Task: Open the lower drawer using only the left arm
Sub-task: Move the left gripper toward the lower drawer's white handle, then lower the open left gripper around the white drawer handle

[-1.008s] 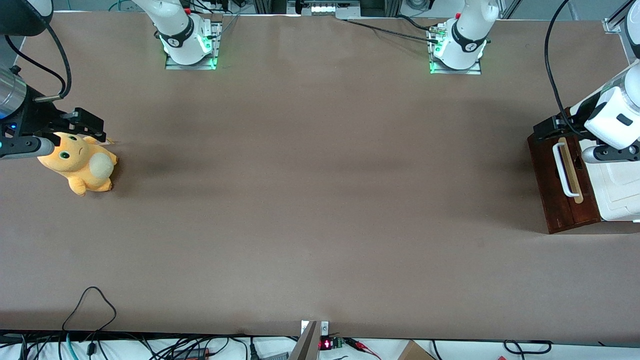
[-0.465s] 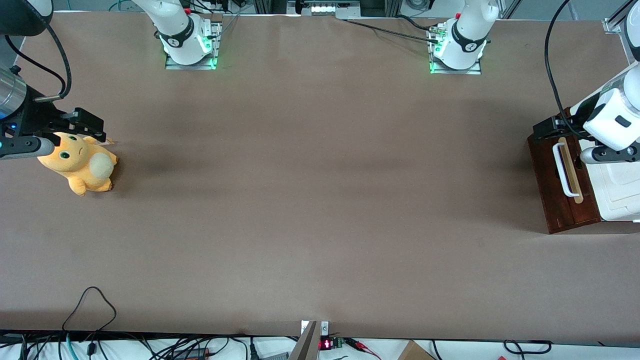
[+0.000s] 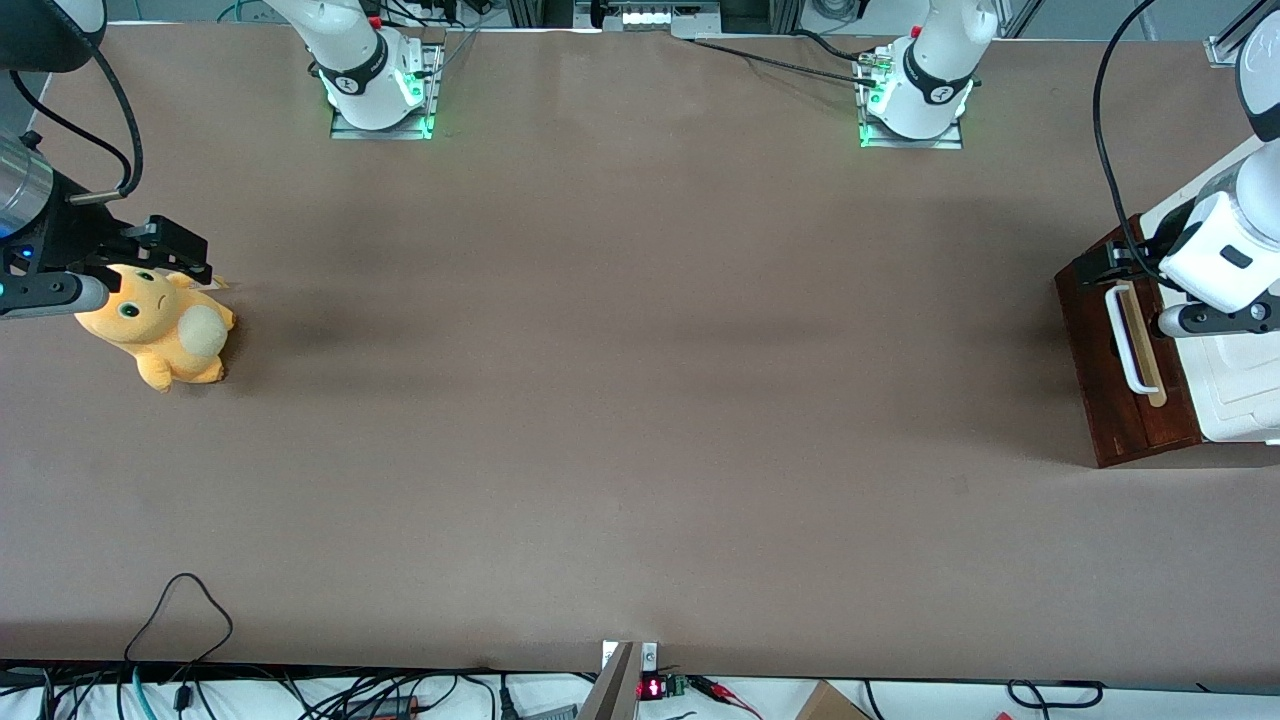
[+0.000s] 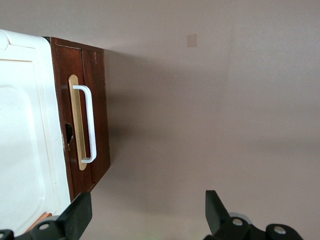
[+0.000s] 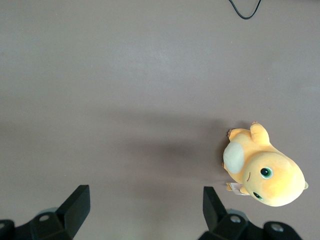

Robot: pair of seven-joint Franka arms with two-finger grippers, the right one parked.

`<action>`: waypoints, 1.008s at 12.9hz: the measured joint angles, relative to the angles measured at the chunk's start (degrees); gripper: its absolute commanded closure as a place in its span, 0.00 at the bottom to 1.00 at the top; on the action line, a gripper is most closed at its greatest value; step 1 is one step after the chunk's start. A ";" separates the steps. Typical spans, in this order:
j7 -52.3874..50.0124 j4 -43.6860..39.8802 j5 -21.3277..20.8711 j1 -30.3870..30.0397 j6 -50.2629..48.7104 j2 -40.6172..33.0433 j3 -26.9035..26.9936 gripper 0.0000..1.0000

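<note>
A yellow plush toy (image 3: 155, 325) was noted at the parked arm's end of the table (image 3: 640, 400), well apart from the work. At the working arm's end, the lower drawer (image 3: 1125, 365) was found shut, its dark front and white loop handle (image 3: 1122, 338) turned toward the table's middle. The left arm's gripper (image 3: 1100, 268) was held above the drawer's farther corner, fingers (image 4: 75, 217) spread wide apart and holding nothing, judged a pose for descending onto the handle (image 4: 88, 124).

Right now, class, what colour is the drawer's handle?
White; the handle shows best in the left wrist view, with the open claw above the table.
</note>
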State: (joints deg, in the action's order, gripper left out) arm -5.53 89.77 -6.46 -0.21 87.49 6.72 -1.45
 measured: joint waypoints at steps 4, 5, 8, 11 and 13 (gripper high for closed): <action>0.00 1.24 -0.04 -0.03 2.12 0.88 0.01 0.06; 0.00 1.71 -0.25 -0.04 3.07 1.25 0.02 0.06; 0.00 4.92 -4.12 -0.10 8.94 2.91 0.04 0.06; -1.30 9.65 -10.84 -0.34 15.63 5.38 0.05 0.08; -5.73 11.56 -18.24 -0.24 16.43 6.75 -0.43 0.08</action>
State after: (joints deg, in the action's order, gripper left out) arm -11.25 101.33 -24.70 -0.45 103.92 13.47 -1.88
